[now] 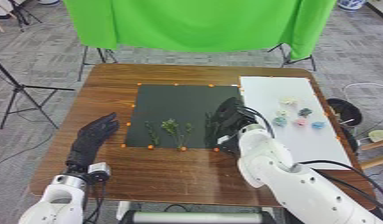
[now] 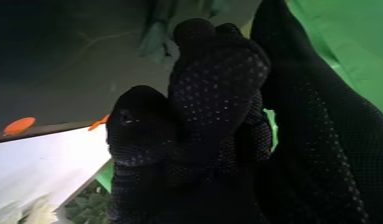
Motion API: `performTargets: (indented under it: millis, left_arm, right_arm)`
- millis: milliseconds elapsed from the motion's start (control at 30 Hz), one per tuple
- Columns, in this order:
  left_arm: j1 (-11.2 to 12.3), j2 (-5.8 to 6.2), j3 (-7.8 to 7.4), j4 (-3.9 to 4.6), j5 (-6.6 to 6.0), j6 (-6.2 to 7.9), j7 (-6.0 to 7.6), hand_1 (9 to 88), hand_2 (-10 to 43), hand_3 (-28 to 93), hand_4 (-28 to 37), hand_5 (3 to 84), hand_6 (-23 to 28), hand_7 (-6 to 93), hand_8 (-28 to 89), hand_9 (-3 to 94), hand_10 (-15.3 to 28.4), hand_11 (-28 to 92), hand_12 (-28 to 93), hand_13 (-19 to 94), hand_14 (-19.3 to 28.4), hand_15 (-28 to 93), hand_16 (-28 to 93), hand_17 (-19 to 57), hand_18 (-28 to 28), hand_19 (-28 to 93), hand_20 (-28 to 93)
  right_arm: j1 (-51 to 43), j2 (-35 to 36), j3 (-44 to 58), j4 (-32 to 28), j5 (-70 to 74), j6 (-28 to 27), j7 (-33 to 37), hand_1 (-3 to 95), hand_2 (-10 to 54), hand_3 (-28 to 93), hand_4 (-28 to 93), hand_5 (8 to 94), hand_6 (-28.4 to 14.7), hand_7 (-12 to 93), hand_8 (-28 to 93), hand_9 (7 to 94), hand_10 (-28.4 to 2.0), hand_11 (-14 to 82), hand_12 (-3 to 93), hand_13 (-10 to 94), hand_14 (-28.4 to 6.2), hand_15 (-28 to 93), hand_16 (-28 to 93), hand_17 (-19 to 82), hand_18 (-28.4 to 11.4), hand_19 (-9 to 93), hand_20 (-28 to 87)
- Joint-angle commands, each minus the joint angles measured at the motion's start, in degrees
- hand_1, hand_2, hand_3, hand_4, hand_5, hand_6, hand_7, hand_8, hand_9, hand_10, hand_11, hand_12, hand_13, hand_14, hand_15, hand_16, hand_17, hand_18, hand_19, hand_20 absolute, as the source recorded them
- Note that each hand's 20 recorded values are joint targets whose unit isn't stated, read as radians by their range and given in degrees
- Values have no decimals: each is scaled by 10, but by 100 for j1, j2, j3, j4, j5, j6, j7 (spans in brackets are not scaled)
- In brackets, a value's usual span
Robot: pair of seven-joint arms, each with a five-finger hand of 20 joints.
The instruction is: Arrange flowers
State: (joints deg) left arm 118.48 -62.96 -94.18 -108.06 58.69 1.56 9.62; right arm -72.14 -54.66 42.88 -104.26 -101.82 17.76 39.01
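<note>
Left hand: I am holding my left hand [image 1: 97,131] above the table beside the mat [image 1: 174,102], its fingers loose and extended.
Right hand: I am holding my right hand [image 1: 226,117] over the mat's right side, near the board [image 1: 272,90]; I cannot tell whether its grip is closing on anything.
Sprigs: green sprigs [image 1: 170,125] are lying on the mat between my 2 hands; 1 sprig [image 1: 209,125] is lying just beside my right hand, and I cannot tell whether they are touching.
Flowers: 1 pink flower [image 1: 300,121] is sitting among blue and pale flowers [image 1: 288,101] on the board.
Cloth: green cloth [image 1: 201,25] is hanging beyond the table [image 1: 170,172].
</note>
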Motion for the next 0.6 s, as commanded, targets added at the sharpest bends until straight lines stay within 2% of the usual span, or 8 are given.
performTargets:
  millis: [33,233,600]
  left_arm:
    - [77,-48,70,70,-19,-82,-107,262,-95,704,-226,434,22,110,-65,418,123,151,109,343,143,96,-2,72,96,18,162]
    - [75,-55,66,70,-16,-81,-108,262,-95,704,-226,433,22,110,-65,418,123,151,109,342,143,96,-2,72,96,18,162]
    - [128,-37,41,44,-24,-64,-116,262,-95,703,-225,434,21,112,-66,417,123,151,109,343,144,96,-2,72,97,18,162]
  right_arm:
    - [-91,25,-29,-192,166,-67,-113,495,-95,636,-17,656,-29,293,123,871,-113,161,340,937,-20,479,238,742,-47,812,384]
    - [-206,67,-144,-248,189,-173,-98,492,-95,638,-15,658,-29,292,123,875,-104,125,318,937,-21,483,235,744,-46,820,369]
    - [-191,379,-242,-338,219,-363,-97,488,-95,638,-11,659,-29,288,126,871,-106,128,306,937,-22,493,228,743,-48,829,354]
